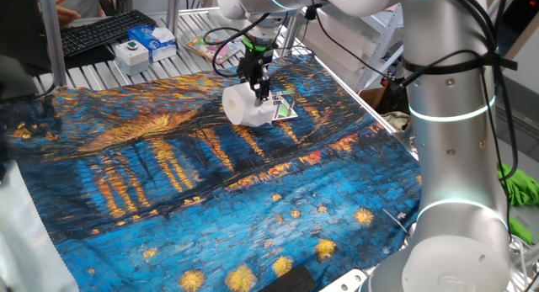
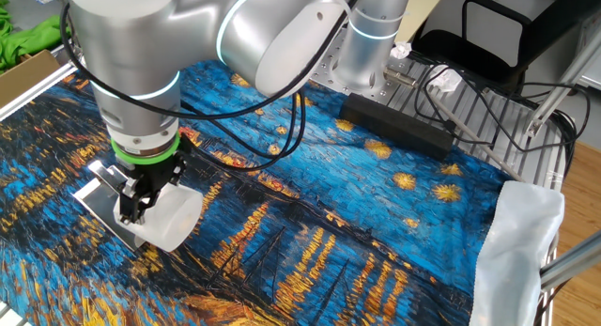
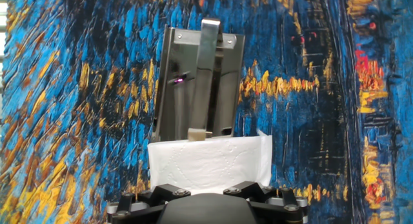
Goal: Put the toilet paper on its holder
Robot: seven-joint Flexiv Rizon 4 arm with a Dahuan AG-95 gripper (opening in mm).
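One toilet paper roll (image 1: 248, 105) I hold in my wide-spread gripper (image 1: 257, 88), lower end against chrome holder (image 3: 199, 82), starry-night cloth (image 1: 210, 199) beneath.

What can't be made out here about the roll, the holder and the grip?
- Whether the roll is already threaded on the holder: the roll hides the bar's end in the hand view.
- The fingertips: in the hand view the hand's own body and the roll cover them.
- Most of the holder in the fixed views: the roll and the gripper cover it.
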